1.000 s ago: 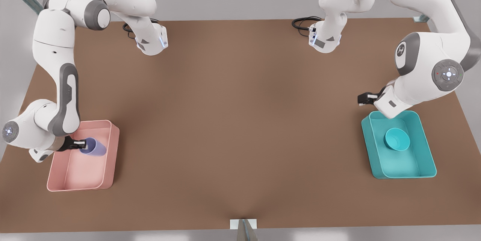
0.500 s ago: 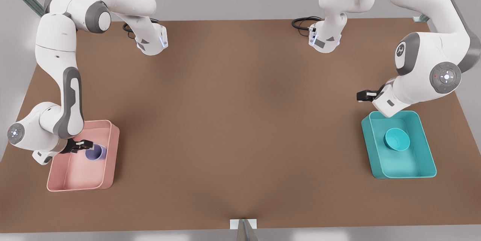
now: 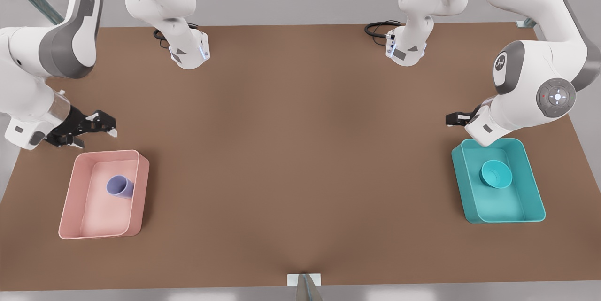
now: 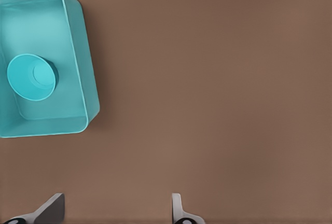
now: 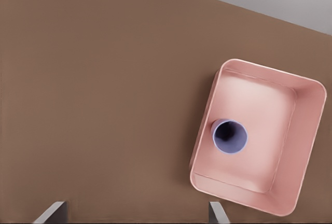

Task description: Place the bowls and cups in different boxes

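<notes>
- Right gripper (image 3: 96, 127) hangs above the table just beyond the pink box (image 3: 75, 176), near the table's edge on the front view's left; fingers spread, nothing in them.
- Left gripper (image 3: 451, 119) hovers by the teal box (image 3: 533, 183) near the opposite edge; fingers (image 4: 52, 209) spread, empty.
- Cup (image 3: 119, 187) stands upright in the pink box, against its wall on the table-centre side. Lavender, handleless, taller than wide, mouth up.
- Bowl (image 3: 495, 173) sits in the teal box, mid to far half. Shallow, wide, same teal as its box.
- I judge the sorting done, one item per box.
- Step in hand looks like retreat: I'd lift both arms straight up, keep fingers apart, stay off the box walls.
</notes>
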Robot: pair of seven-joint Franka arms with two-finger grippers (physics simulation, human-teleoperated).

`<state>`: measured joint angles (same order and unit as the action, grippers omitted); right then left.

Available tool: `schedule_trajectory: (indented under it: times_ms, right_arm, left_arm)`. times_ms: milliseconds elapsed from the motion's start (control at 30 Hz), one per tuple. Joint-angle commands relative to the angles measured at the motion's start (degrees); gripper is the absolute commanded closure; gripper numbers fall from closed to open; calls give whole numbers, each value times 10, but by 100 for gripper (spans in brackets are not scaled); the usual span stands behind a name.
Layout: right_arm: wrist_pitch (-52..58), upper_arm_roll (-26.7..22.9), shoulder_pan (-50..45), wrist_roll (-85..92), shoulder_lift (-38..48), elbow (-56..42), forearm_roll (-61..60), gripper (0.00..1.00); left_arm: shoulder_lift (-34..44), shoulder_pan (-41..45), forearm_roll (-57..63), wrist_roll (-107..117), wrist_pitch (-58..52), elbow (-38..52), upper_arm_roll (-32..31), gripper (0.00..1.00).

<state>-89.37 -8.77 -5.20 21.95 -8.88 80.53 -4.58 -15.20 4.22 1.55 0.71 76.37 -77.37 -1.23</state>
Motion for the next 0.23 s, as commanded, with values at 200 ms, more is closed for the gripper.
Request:
schedule_trajectory:
  times_ms: [200]
  right_arm:
    - [101,1,1,-197,65,43,19,0]
  left_arm:
    - [0,0,0,3,-9,0,0,0]
